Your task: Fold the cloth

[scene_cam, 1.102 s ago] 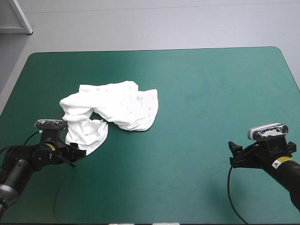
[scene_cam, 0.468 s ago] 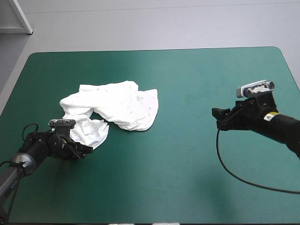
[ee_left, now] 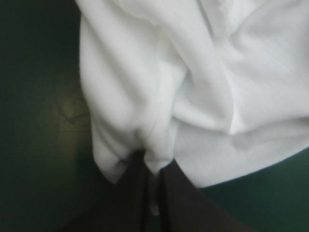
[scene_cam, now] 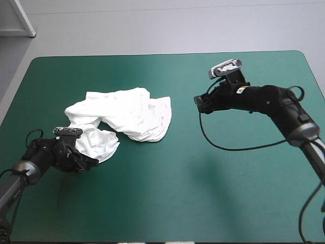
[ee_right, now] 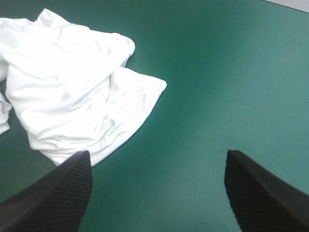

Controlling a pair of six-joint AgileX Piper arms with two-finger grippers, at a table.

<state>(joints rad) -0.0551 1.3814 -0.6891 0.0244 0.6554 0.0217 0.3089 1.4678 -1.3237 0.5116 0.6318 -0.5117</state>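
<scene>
One grip made.
Left gripper [ee_left: 152,162] pinches the T-shirt's [scene_cam: 127,114] near edge; right gripper [scene_cam: 199,101], spread, moves high above the table toward the T-shirt.

High view: above and behind the robot, facing forward and down; whole teal-green-covered table [scene_cam: 213,203] in frame. Left wrist view: very near the crumpled white short-sleeved T-shirt [ee_left: 203,72]. Right wrist view: farther off, same T-shirt ahead. All three share it.
</scene>
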